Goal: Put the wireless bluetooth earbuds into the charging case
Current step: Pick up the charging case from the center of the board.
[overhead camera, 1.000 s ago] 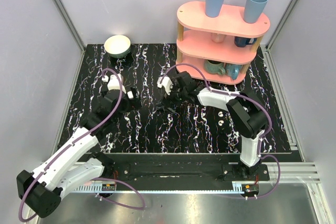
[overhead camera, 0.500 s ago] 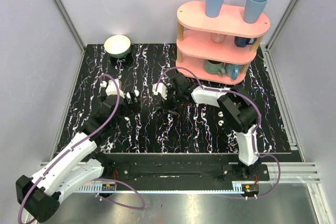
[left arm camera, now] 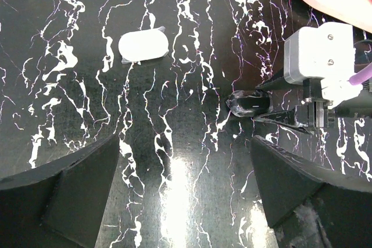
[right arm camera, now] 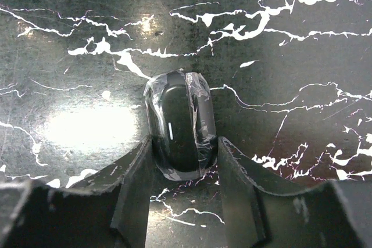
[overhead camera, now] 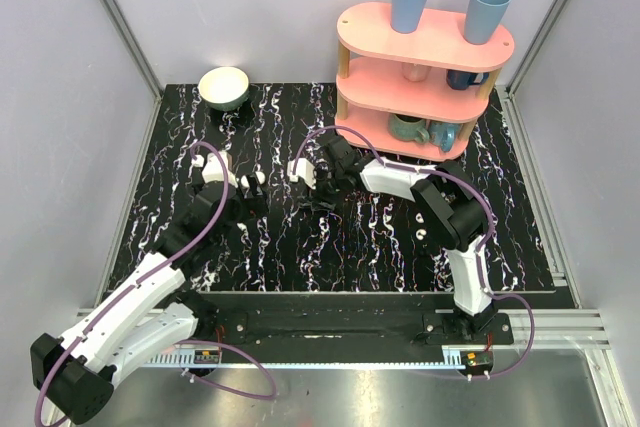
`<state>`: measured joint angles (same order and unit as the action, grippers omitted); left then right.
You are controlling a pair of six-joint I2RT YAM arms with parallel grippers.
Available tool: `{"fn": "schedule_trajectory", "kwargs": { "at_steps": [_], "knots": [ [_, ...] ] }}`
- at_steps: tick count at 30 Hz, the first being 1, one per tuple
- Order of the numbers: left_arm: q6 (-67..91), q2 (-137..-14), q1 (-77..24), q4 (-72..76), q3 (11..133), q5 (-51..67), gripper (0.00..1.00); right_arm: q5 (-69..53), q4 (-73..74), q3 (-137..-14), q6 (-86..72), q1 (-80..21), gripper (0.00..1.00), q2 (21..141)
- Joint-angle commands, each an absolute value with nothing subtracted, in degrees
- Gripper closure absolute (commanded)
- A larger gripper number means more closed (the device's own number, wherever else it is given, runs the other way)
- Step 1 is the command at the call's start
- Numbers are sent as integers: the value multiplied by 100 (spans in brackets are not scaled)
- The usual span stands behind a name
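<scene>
In the left wrist view the charging case (left arm camera: 143, 46), a small white oval, lies flat on the black marble top at the upper left, apart from both grippers. My left gripper (left arm camera: 186, 196) is open over bare marble. My right gripper (right arm camera: 186, 190) has closed in on a glossy black pill-shaped object wrapped in clear tape (right arm camera: 180, 126). Both its fingers touch that object's near end. From the left wrist camera the same black object (left arm camera: 250, 103) shows beside the right fingers. A tiny white earbud (overhead camera: 421, 234) lies by the right arm's elbow.
A pink three-tier shelf (overhead camera: 420, 77) with cups and mugs stands at the back right, close behind the right arm. A pale bowl (overhead camera: 224, 87) sits at the back left. Grey walls close in the marble top (overhead camera: 300, 247).
The right jaws have narrowed from wide open until they touch the black taped object, and that wrist edged left. The left arm drew back a little, then stayed still.
</scene>
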<state>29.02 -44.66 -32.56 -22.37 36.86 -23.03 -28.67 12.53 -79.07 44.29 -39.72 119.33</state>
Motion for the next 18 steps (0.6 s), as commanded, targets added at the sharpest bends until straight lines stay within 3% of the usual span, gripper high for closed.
{"fn": "schedule_trajectory", "kwargs": {
  "at_steps": [1,6,10,18],
  "knots": [
    [2970,-4465,-3226,-1872,3648,-2145,1,-2796,1407,-7902,4360,-4025,59,11927],
    [2962,-4535,-3217,-1714,3595,-1969,1,-2690,547,-7472,3868,-4017,73,11392],
    [2962,-4614,-3208,-1417,3586,-1654,1,-2401,-613,-6499,3551,-4034,75,10610],
    [3006,-4807,-3173,-529,3533,-37,1,-1944,-1388,-5336,3033,-4148,93,8764]
  ]
}}
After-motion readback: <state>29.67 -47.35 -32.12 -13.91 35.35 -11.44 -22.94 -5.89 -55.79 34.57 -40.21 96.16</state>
